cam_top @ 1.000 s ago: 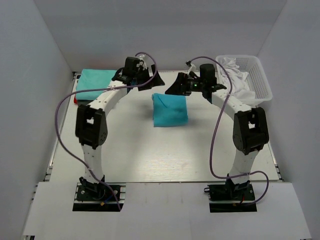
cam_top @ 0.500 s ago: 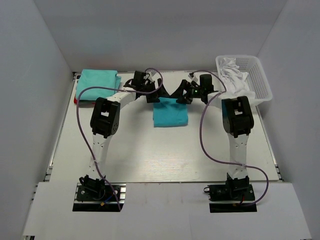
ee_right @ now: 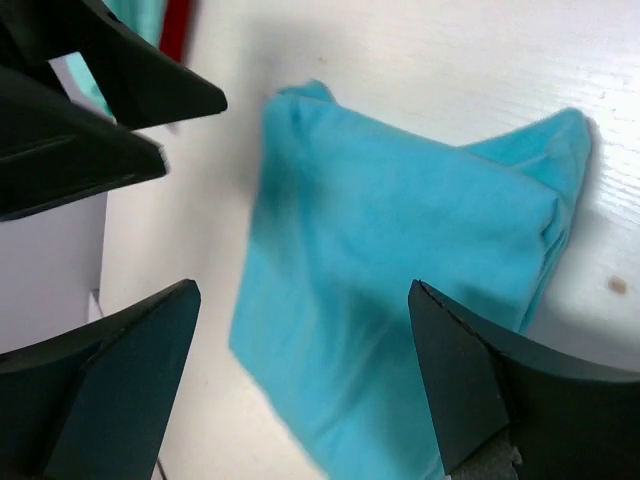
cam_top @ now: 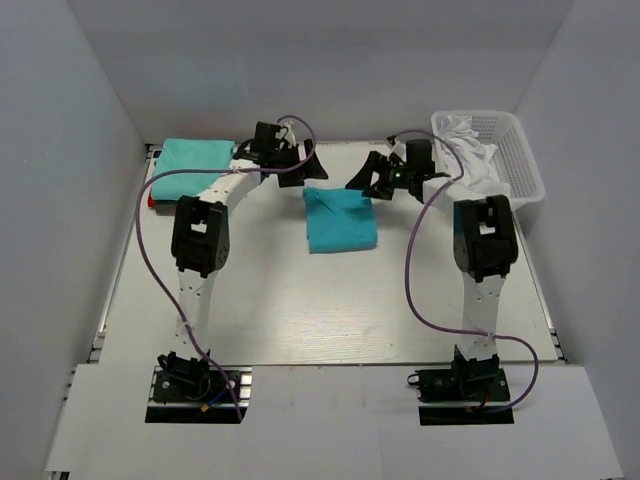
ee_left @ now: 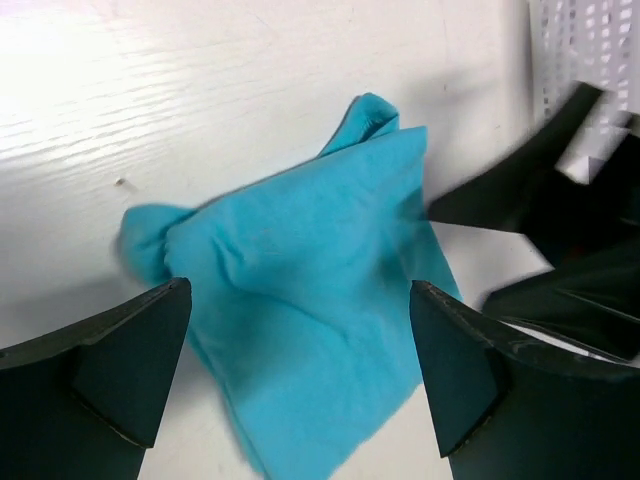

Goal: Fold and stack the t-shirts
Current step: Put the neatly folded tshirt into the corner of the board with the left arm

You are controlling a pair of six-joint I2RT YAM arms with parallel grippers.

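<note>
Two arms are leaning in over a turquoise tee [cam_top: 340,221], the left pincer [cam_top: 306,170] and the right pincer [cam_top: 364,179] both standing spread wide with nothing between their fingers. The tee is lying just beneath and between them on the table [cam_top: 300,300], its far edge under the fingertips; no finger is touching cloth. The pincers are facing each other across that far edge, one near each corner, but the right one is about to draw away from the tee. The tee is showing as a rough rectangle, soft and matte, lightly wrinkled, with one corner bunching into a lump and another rising in a small peak, so the fold is looking loose rather than crisp. Well out to the left pincer's outer side a pile [cam_top: 195,160] of paler folded tees is waiting, flat and neat-edged, probably the spot where this one is heading. Just beyond the right pincer's outer side a white lattice basket [cam_top: 530,178] is holding crumpled white cloth [cam_top: 470,140]. The table is showing pale, painted boards with a faint grain.
</note>
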